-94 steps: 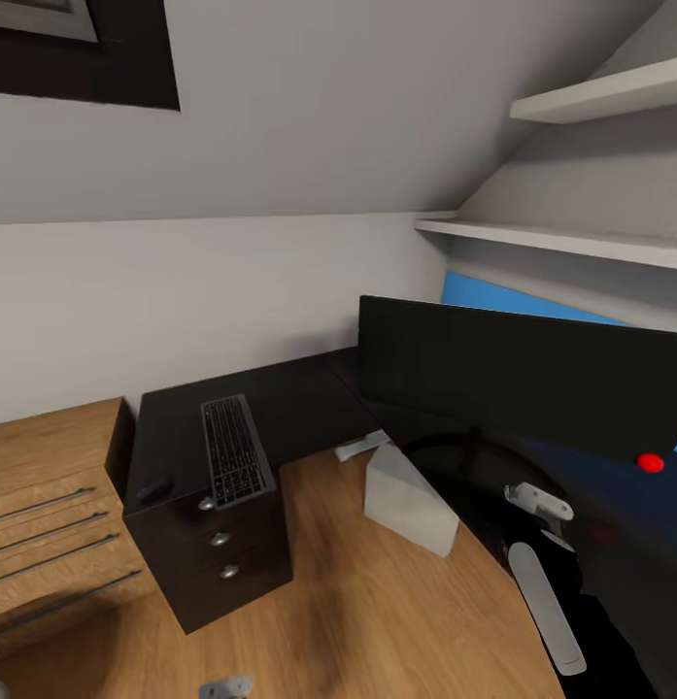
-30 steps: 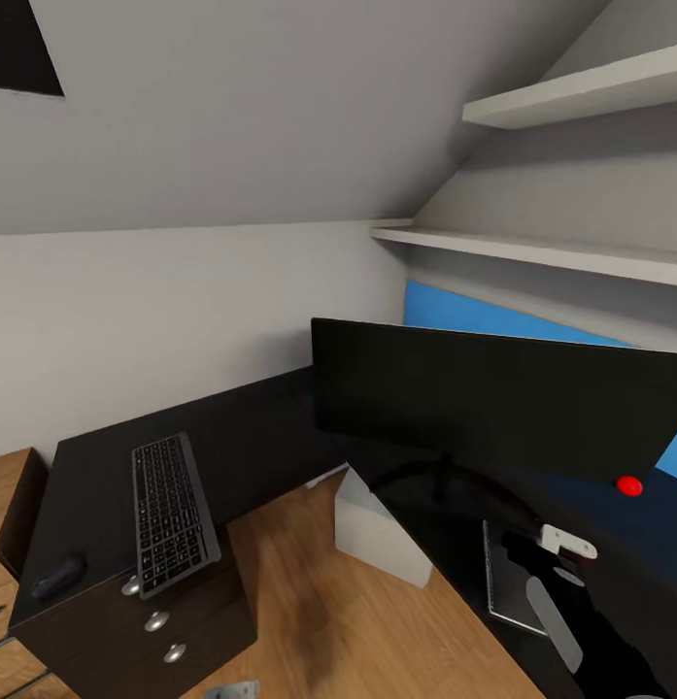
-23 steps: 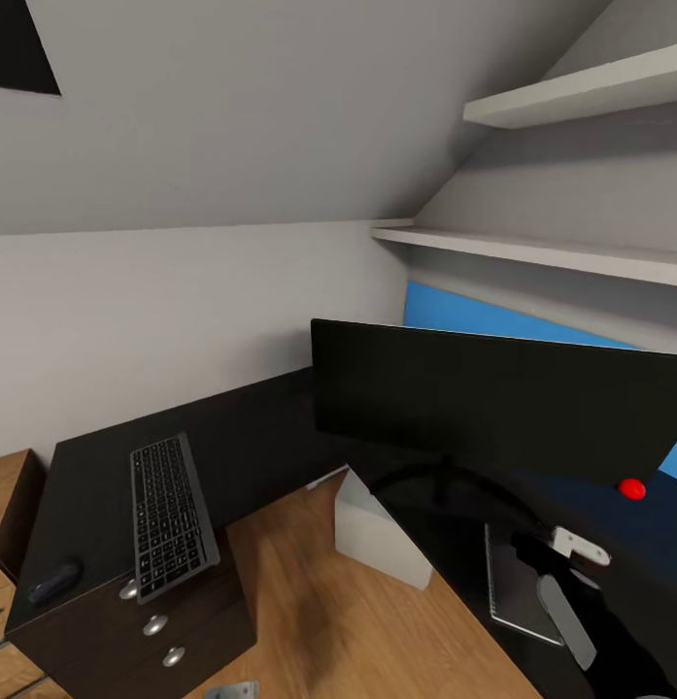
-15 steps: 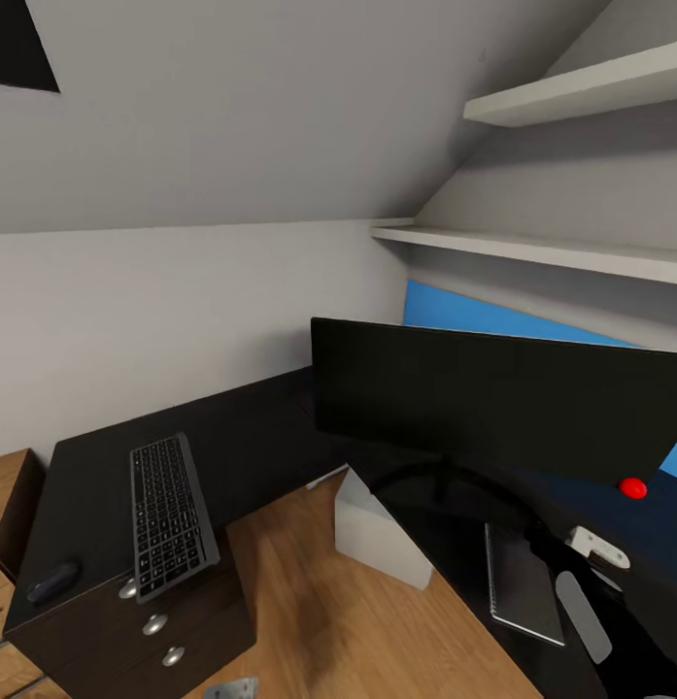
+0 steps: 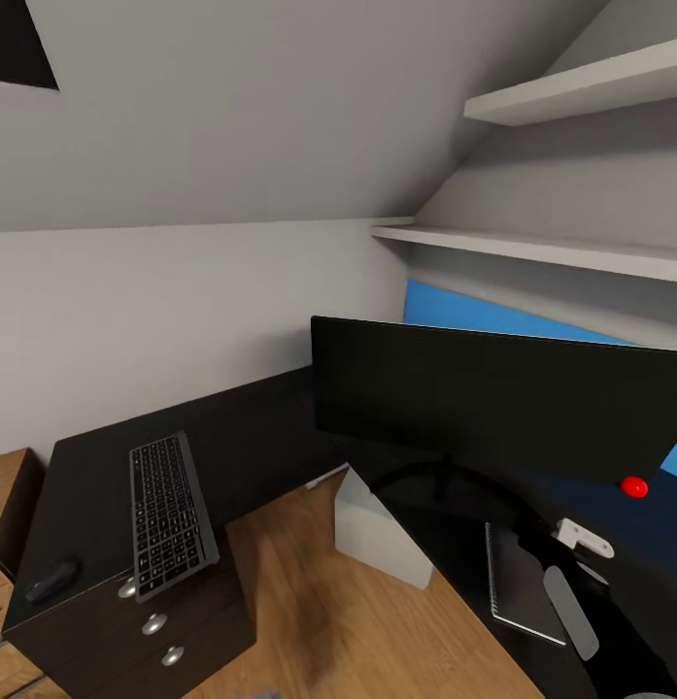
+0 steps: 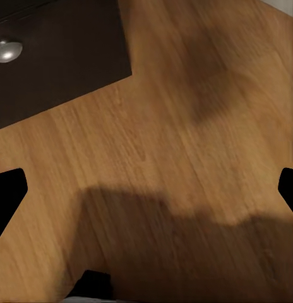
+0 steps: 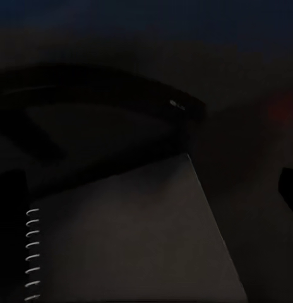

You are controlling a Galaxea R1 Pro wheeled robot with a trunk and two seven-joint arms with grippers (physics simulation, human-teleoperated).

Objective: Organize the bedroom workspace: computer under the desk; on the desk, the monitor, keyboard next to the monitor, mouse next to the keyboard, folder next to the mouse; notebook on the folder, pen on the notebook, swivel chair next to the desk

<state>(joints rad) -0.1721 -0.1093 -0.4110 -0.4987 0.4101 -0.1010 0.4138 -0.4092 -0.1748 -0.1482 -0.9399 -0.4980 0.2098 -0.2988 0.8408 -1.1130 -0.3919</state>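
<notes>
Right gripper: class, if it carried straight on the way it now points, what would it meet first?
Most likely the notebook lying on the desk, directly ahead of the right gripper; depth is hard to judge.

Head view: high, facing desk [image 5: 260, 427] corner. Right wrist: close over notebook [image 7: 127, 233], shared with head. Left wrist: down at floor [image 6: 172, 158].

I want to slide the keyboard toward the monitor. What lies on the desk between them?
Bare black desk top in the head view; nothing lies between the keyboard and the monitor.
</notes>
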